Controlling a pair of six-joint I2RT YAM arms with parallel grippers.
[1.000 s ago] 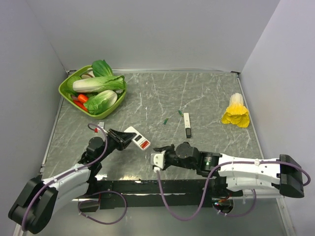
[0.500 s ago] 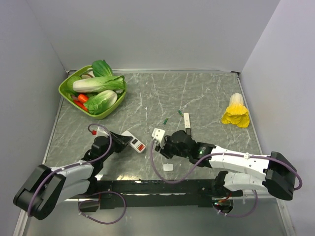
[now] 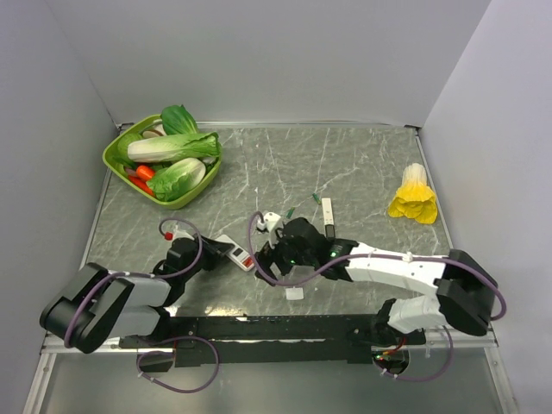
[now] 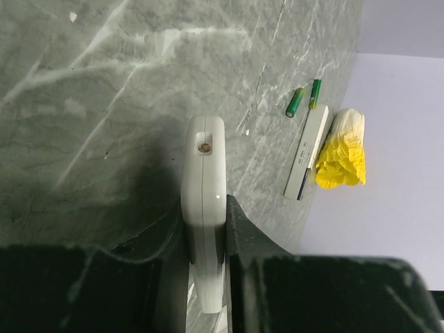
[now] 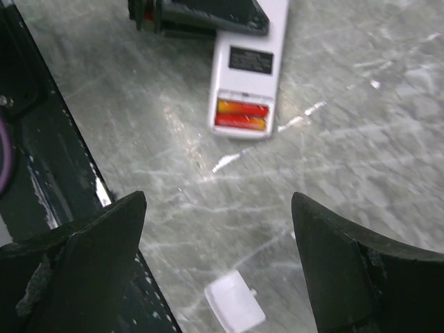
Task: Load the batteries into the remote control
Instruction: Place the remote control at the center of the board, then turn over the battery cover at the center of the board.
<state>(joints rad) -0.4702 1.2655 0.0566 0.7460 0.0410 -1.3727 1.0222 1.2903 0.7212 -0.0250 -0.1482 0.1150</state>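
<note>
1. The left gripper (image 4: 205, 243) is clenched on one end of the remote control (image 4: 203, 173), which sits at 7 o'clock from the table's middle in the top view. The right gripper (image 5: 216, 201) hangs released above it, grasping nothing
2. Both batteries (image 5: 239, 114) sit side by side in the open bay at the remote's free end. The white battery cover (image 5: 234, 310) lies loose at 6 o'clock from the remote in the right wrist view. With the bay uncovered, a tilt of the left wrist could spill the cells
3. The cover lies flat on the marbled table (image 5: 361, 159), so wide fingers (image 5: 90, 263) may skid it instead of pinching it. Pressing it onto the unsupported end could lever the remote in its grip
4. The dark label (image 5: 251, 60) on the white back is too blurred to read, and no brand shows
</note>
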